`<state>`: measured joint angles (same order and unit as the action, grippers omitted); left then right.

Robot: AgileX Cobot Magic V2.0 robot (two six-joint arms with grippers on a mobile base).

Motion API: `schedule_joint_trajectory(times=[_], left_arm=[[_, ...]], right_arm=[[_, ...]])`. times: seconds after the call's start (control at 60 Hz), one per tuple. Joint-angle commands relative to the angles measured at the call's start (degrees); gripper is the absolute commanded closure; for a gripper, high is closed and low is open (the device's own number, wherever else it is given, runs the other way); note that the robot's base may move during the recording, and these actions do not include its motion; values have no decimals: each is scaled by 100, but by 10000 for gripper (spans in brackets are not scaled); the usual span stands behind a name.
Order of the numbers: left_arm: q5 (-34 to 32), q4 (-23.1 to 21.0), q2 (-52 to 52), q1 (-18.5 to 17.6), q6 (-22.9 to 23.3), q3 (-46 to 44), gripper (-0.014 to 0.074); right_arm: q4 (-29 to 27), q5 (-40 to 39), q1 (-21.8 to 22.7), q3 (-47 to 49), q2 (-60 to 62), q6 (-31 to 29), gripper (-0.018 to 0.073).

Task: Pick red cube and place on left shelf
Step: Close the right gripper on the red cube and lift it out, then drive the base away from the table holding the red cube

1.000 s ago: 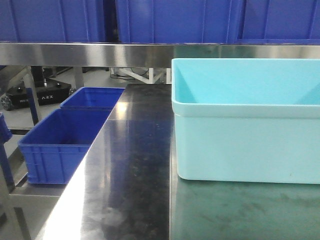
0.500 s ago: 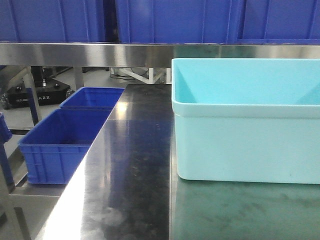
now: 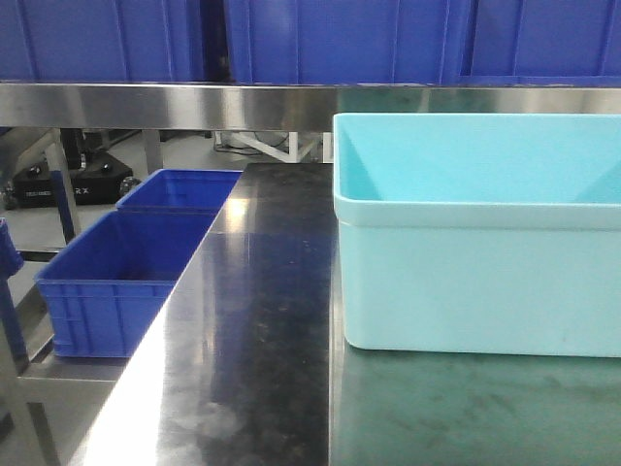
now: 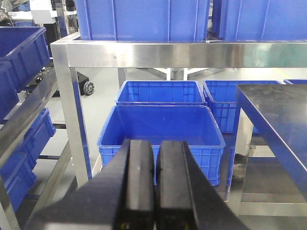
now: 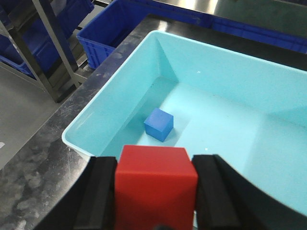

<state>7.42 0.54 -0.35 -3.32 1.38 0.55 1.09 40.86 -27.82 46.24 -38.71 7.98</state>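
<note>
Right wrist-mounted view: my right pincer (image 5: 156, 194) pinches the red cube (image 5: 156, 175) by two opposite flat faces, holding it above the pale cyan bin (image 5: 128, 98), where a blue cube (image 5: 159, 124) lies on the floor. I judge the block light, rigid and smooth-sided, so a centred hold on parallel faces suits it; a corner hold might let it twist. My left pincer (image 4: 156, 191) is pressed together and empty, facing the steel shelf frame (image 4: 144, 53) and blue crates (image 4: 160, 127). The cube bears no label. White lettering on a dark wheeled base (image 3: 73, 184) in the front view is too small to read.
</note>
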Motion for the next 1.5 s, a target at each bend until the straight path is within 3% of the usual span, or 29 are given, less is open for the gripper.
schedule_joint_trajectory(times=[0.0, 1.483], left_arm=[[-501, -17, -92, -2, 5, 132, 495], [-501, -17, -92, -2, 5, 132, 495]], right_arm=[[22, -477, 2, 150, 19, -33, 513], [22, -478, 7, 150, 19, -33, 513]])
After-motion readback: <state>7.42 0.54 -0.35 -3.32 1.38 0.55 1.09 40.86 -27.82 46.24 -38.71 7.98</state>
